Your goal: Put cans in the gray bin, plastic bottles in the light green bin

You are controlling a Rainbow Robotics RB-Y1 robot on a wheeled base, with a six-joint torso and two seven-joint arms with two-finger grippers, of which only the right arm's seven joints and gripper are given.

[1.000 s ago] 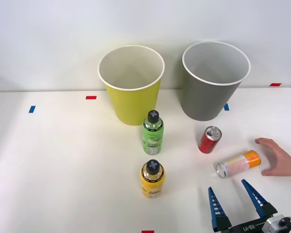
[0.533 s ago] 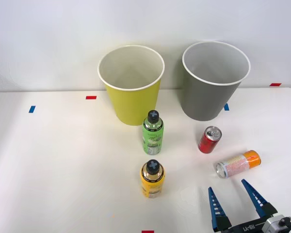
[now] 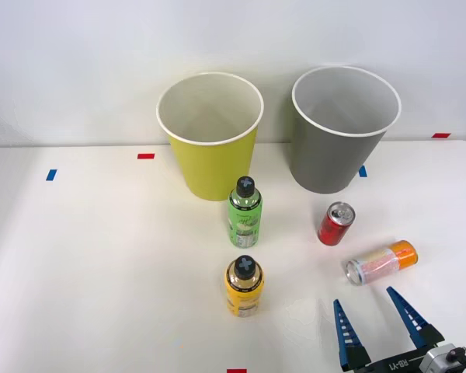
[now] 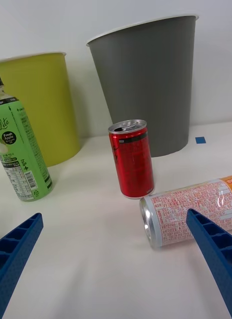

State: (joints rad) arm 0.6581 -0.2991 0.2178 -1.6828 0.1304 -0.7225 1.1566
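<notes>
Tool (image 3: 377, 318) fingers apart, nothing held. Orange can (image 3: 380, 263) lies on its side just ahead of tool, long axis crosswise, silver top toward red can (image 3: 335, 224).

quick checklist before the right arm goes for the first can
1. Right gripper open, nothing held: ok.
2. Orange can lying on its side just ahead of the gripper, nothing touching it: ok.
3. Red can upright, apart from the orange can: ok.
4. Gray bin upright, mouth open: ok.
5. Green bottle and yellow bottle stand to the left, off the likely path to the gray bin: ok.
6. Orange can won't roll when gripped: cannot tell.
</notes>
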